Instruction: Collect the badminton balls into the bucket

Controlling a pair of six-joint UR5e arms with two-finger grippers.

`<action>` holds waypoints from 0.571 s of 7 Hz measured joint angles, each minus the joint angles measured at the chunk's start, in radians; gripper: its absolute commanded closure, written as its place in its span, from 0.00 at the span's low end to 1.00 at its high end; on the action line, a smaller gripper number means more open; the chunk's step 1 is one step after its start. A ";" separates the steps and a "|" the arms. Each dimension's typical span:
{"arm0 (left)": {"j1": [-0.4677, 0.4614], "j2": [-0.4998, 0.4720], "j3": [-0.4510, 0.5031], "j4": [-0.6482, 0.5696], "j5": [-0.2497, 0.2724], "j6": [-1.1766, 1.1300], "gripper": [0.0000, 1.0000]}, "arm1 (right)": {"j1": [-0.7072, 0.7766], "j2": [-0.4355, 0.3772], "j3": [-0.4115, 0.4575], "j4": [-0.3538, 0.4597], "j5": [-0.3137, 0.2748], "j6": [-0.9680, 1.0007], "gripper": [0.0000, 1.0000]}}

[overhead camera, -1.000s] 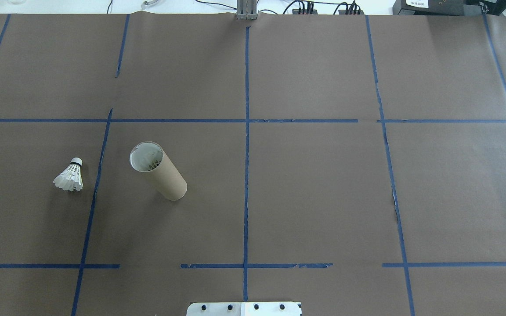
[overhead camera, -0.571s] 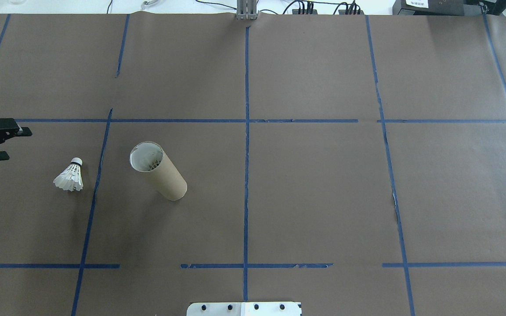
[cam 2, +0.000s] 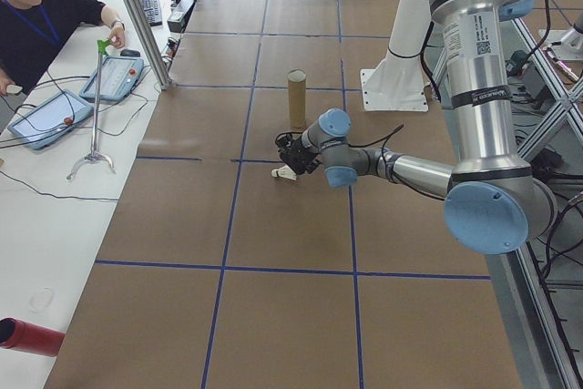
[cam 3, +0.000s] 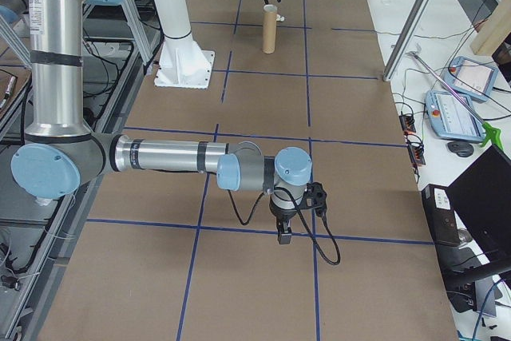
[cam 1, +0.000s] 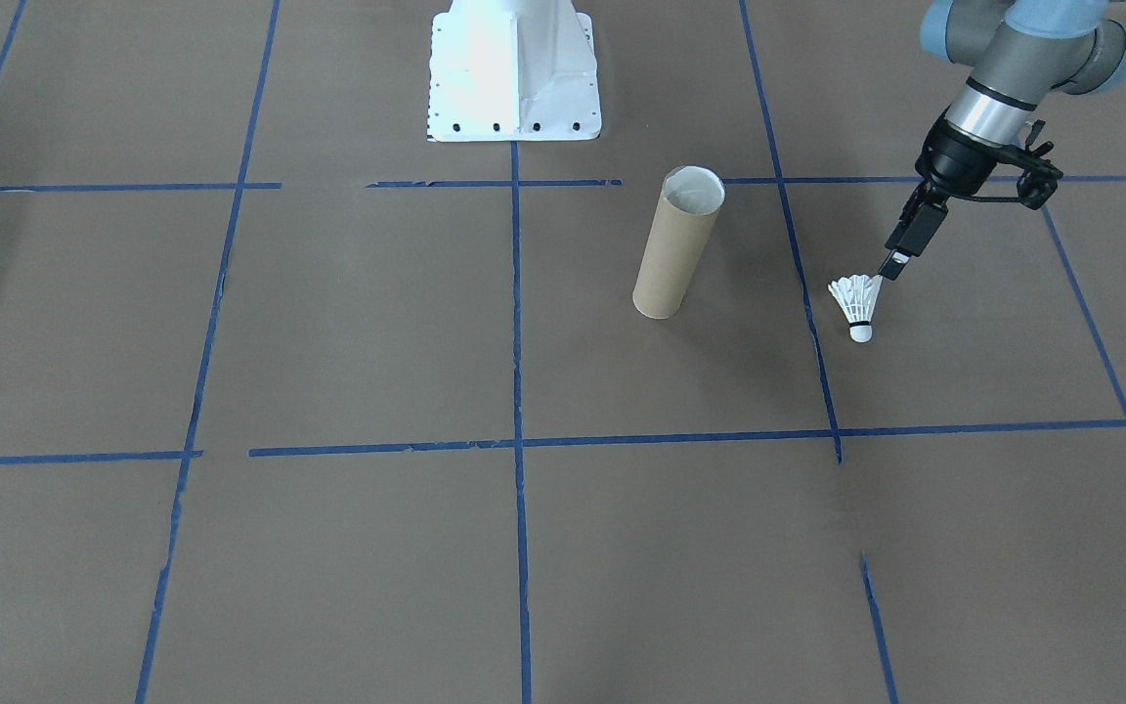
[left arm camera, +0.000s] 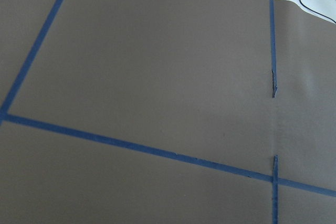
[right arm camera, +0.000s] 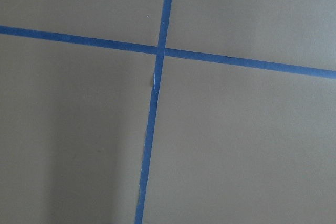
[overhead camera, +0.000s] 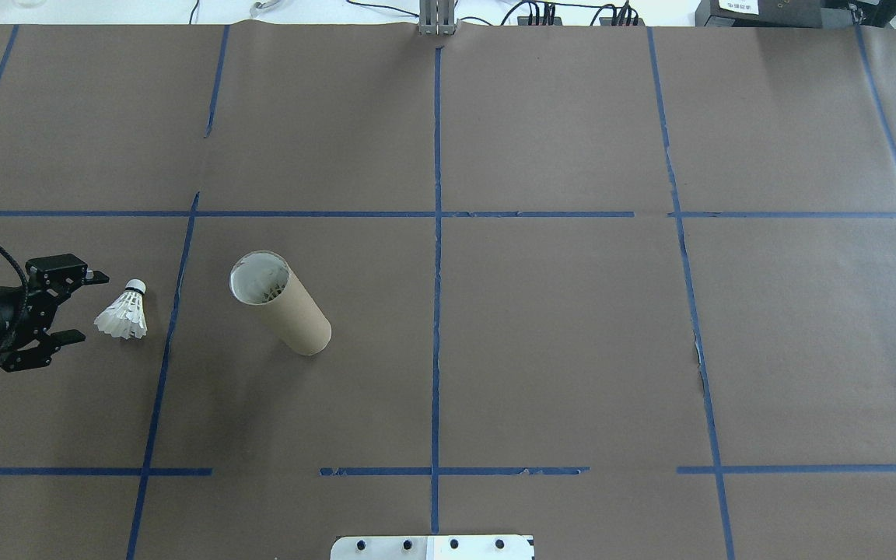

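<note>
A white feather shuttlecock, the badminton ball (overhead camera: pixel 123 315) (cam 1: pixel 856 303) (cam 2: pixel 285 173), lies on its side on the brown paper, cork tip pointing away from the robot. The bucket (overhead camera: pixel 281 303) (cam 1: pixel 677 244) (cam 2: pixel 297 99) (cam 3: pixel 270 29), a brown cardboard tube, stands upright to the shuttlecock's right in the overhead view, with white feathers showing inside its mouth. My left gripper (overhead camera: pixel 84 306) (cam 1: pixel 893 264) is open just left of the shuttlecock's skirt, and nothing is between its fingers. My right gripper (cam 3: pixel 282 233) hangs high over the paper far from both. I cannot tell whether it is open or shut.
The white metal base (overhead camera: pixel 432 547) (cam 1: pixel 514 68) stands at the table's near edge. Blue tape lines (overhead camera: pixel 436 233) grid the brown paper. A person (cam 2: pixel 36 15) sits at the side table with tablets (cam 2: pixel 46 120), and a red cylinder (cam 2: pixel 27 336) lies there.
My left gripper has come in from the overhead view's left edge and moved down and right, ending right beside the shuttlecock. Shuttlecock and tube have not moved.
</note>
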 measured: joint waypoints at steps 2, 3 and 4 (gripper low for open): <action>0.067 -0.006 0.015 0.006 0.056 -0.091 0.02 | 0.000 0.000 0.000 0.000 0.000 0.000 0.00; 0.075 -0.010 0.025 0.008 0.067 -0.110 0.14 | 0.000 0.000 0.000 0.000 0.000 0.000 0.00; 0.077 -0.017 0.040 0.010 0.085 -0.127 0.18 | 0.000 0.000 0.000 0.000 0.000 -0.001 0.00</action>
